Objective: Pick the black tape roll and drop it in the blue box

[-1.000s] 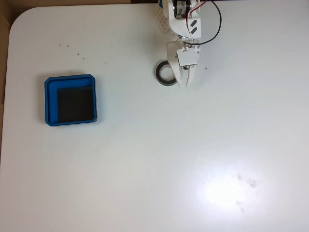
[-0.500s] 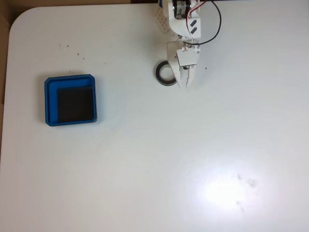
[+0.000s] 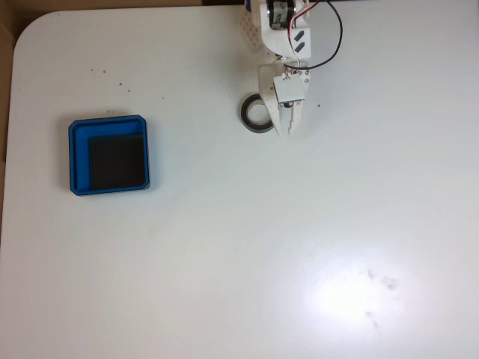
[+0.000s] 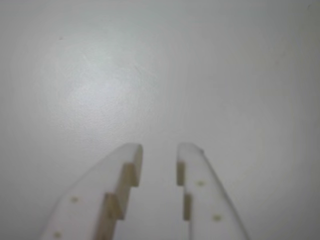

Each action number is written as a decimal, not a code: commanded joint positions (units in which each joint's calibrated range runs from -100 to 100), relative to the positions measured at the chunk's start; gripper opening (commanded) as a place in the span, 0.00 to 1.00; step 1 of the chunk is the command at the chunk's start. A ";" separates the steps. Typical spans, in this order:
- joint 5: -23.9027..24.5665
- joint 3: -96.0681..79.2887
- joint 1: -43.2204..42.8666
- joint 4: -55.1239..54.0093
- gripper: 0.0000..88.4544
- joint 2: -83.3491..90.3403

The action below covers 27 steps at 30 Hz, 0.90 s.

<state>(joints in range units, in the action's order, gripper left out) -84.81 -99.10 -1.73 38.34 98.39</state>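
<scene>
Two white jaws (image 4: 159, 150) rise from the bottom edge of the wrist view, slightly parted, with bare worktop (image 4: 150, 75) between them. In the fixed view, the black tape roll (image 3: 253, 114) lies just left of the jaws (image 3: 287, 129), upper centre. The blue box (image 3: 108, 155) sits well apart, middle left.

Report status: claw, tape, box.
Claw open, nothing between its fingers. Tape flat on table, just left of claw in fixed view. Box far left, path clear.
</scene>
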 commanded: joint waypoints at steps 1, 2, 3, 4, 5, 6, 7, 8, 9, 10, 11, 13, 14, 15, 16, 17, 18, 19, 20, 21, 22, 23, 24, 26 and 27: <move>-0.04 -0.54 -0.08 -0.55 0.01 -0.40; 0.23 -0.45 -0.17 -0.55 0.01 -0.48; 0.40 -0.45 -0.17 -0.55 0.01 -0.57; 0.40 -0.36 -0.27 -0.55 0.01 -0.57; 0.40 -0.36 -0.27 -0.55 0.01 -0.57; 0.40 -0.27 -0.27 -0.55 0.01 -0.57; 0.49 -0.27 -0.17 -0.55 0.01 -0.57; 0.49 -0.27 -0.08 -0.47 0.01 -0.57; 0.49 0.18 0.02 -0.47 0.01 -0.57; 0.49 0.54 0.12 -0.47 0.01 -0.57; 0.49 0.72 0.32 -0.47 0.01 -0.57; 0.49 0.72 0.51 -0.47 0.01 -0.48; 0.49 0.72 0.61 -0.47 0.01 -0.48; 0.49 0.72 0.61 -0.47 0.01 -0.48; 0.49 0.63 0.71 -0.47 0.01 -0.40; 0.49 0.54 0.80 -0.47 0.01 -0.40; 0.49 0.45 1.00 -0.47 0.01 -0.31; 0.49 0.27 1.68 -0.47 0.01 -0.31; 0.49 0.18 2.46 -0.47 0.01 -0.31; 0.31 0.18 3.54 -0.47 0.01 -0.31; 0.23 0.18 4.71 -0.47 0.01 -0.23; 0.14 0.18 6.08 -0.47 0.01 -0.23; 0.05 0.18 7.35 -0.55 0.01 -0.15; 0.05 0.09 9.69 -0.55 0.01 -0.15; 0.05 0.09 10.67 -0.55 0.01 -0.15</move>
<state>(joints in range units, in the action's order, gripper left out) -84.39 -98.92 6.28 38.34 98.22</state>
